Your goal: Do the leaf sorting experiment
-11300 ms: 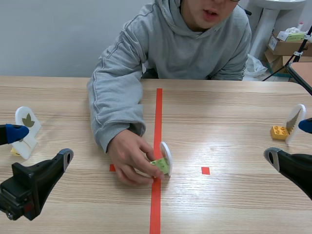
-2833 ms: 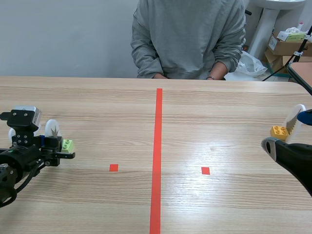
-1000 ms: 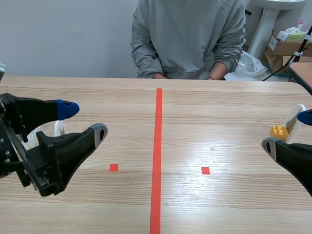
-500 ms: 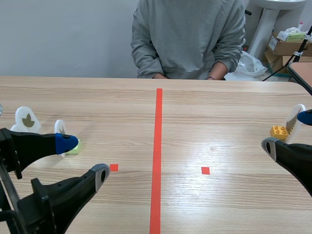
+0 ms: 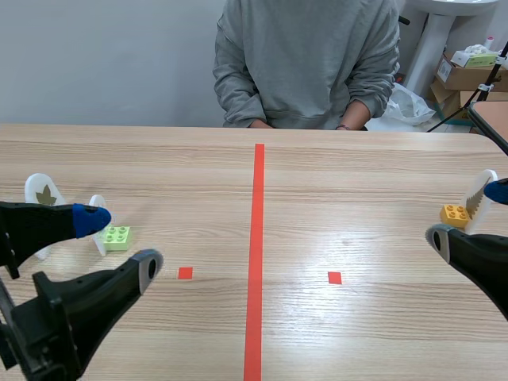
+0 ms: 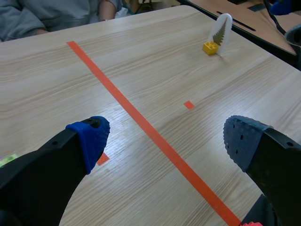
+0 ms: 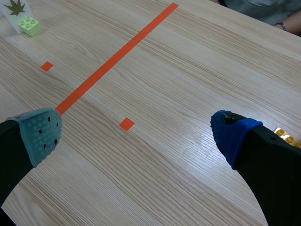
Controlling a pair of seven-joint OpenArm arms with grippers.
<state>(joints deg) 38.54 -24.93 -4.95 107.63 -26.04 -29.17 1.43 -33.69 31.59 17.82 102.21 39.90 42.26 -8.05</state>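
Observation:
A white leaf card on a light green brick (image 5: 116, 236) stands on the table at the left, next to another white leaf card (image 5: 40, 194). My left gripper (image 5: 119, 242) hovers open just in front of them, holding nothing; in its wrist view the left gripper (image 6: 164, 141) has only bare table between its fingers. A fern card on a yellow brick (image 5: 456, 214) stands at the far right, also seen as the fern card (image 6: 222, 32). My right gripper (image 5: 468, 216) is open and empty beside it. The right gripper (image 7: 136, 132) looks across at the green brick (image 7: 29, 26).
A person in a grey hoodie (image 5: 309, 63) sits across the table with hands at its far edge. An orange-red tape line (image 5: 255, 254) splits the table, with small squares either side. Boxes (image 5: 468, 67) stand beyond the table's far right corner.
The person set the green-brick card at the middle; my left gripper carried it left and let go. In the last second the left gripper has drawn back low and left. The right arm is still.

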